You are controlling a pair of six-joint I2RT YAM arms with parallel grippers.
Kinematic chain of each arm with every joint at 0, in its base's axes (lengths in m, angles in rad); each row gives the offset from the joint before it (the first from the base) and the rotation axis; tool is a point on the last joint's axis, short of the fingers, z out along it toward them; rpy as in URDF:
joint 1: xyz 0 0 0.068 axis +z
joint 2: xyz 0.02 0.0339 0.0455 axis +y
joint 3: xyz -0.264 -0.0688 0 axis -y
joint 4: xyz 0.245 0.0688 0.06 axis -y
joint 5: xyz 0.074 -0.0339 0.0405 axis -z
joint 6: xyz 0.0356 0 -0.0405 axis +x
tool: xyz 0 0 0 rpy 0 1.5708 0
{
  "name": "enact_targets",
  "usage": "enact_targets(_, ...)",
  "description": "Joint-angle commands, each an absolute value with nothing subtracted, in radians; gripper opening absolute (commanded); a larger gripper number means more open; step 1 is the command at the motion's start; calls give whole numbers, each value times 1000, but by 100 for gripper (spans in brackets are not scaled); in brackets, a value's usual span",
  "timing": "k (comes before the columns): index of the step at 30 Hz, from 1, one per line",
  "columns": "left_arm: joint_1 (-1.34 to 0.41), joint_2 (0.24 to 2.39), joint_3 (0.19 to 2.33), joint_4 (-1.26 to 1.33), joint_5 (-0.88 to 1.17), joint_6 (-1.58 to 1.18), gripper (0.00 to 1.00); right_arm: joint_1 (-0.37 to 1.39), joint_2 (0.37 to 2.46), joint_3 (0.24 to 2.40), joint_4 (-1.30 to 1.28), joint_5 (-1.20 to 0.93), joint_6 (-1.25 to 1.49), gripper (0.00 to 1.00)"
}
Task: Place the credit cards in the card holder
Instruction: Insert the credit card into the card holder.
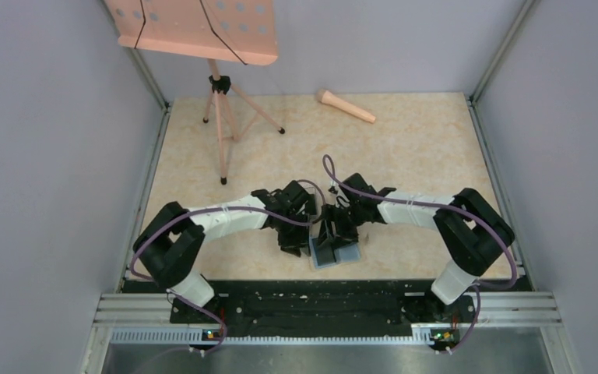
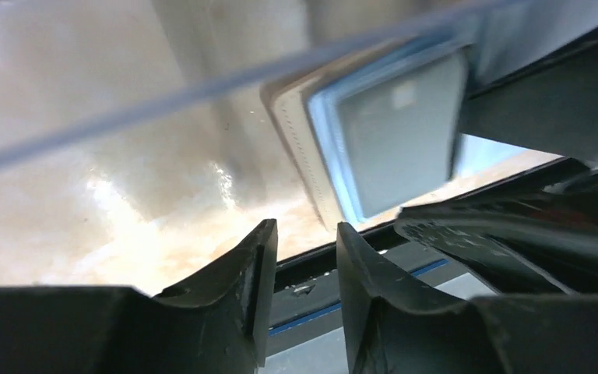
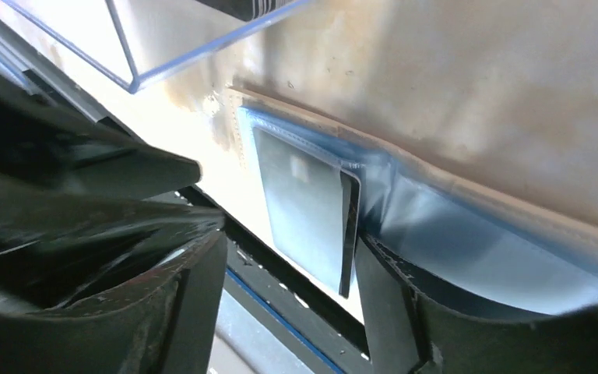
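Seating a card (image 3: 304,210) in the holder (image 3: 475,241).
My left gripper (image 2: 305,234) stands narrowly parted, empty; my right gripper (image 3: 290,243) gapes astride the card, which lies on the open holder at the table's (image 1: 405,148) near edge. Next, I judge: press it into its pocket.

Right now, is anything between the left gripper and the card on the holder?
Nothing visible. The left gripper, open, faces the grey card lying on the open card holder, only table between. The right gripper crowds close beside the card, not across the path.
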State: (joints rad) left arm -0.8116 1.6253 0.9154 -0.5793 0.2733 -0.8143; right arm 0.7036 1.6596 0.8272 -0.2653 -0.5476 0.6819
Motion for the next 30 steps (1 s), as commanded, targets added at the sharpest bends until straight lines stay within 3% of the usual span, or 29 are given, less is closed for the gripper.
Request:
enact_targets(1, -815, 1470, 970, -580, 162, -774, 43, 718, 1588, 873, -371, -474, 636, 65)
enact_targets(3, -814, 1428, 977, -573, 155, -762, 47, 717, 1575, 881, -394, -467, 628, 70)
enact_targets(9, -778, 1352, 1024, -547, 217, -723, 53, 716, 1559, 902, -418, -449, 615, 72)
enact_targets(16, -587, 1282, 992, -395, 436, -756, 59, 653, 1595, 975, -398, -498, 595, 72)
enact_targets(25, -361, 1382, 968, -377, 586, -764, 57, 551, 1683, 1113, -360, -555, 589, 69)
enact_targets(30, -328, 1494, 1025, -442, 581, -733, 52, 544, 1769, 1196, -357, -570, 590, 66)
